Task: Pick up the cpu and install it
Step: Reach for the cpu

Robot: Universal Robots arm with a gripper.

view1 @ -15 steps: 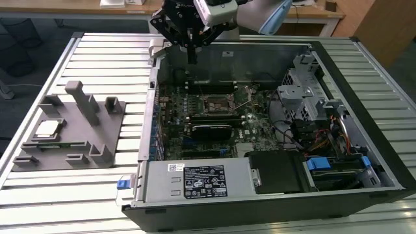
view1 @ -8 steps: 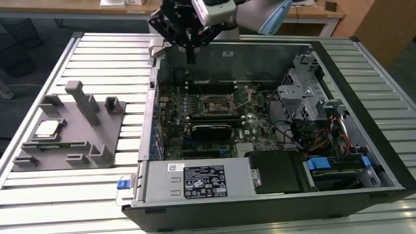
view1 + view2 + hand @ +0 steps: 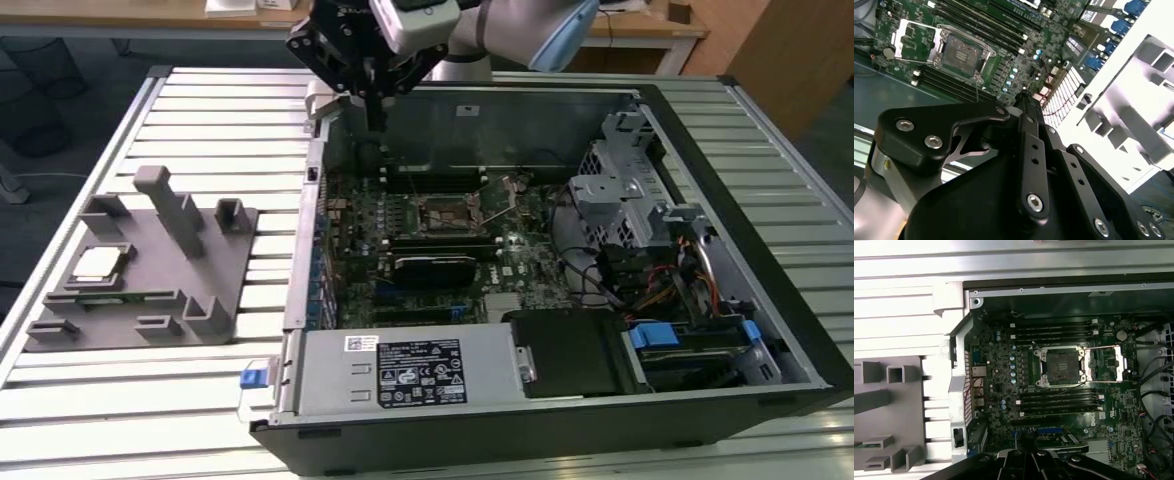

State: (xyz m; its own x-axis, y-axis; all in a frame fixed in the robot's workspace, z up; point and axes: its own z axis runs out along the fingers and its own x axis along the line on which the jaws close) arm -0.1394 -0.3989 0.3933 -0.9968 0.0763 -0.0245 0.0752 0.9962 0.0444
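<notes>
The small square chip with a pale silvery metal top and narrow tan rim, the cpu (image 3: 98, 263), lies flat, top up. Being square, it has no long axis; its edges run roughly parallel to those of the grey plastic slotted holder block (image 3: 147, 290) it rests on, at the exterior view's left. Well apart, the black gripper (image 3: 378, 120) hangs over the open black computer case (image 3: 561, 420), its fingers pressed together on nothing, above the green motherboard (image 3: 999, 380) near the dark metal-framed socket (image 3: 1061, 366).
</notes>
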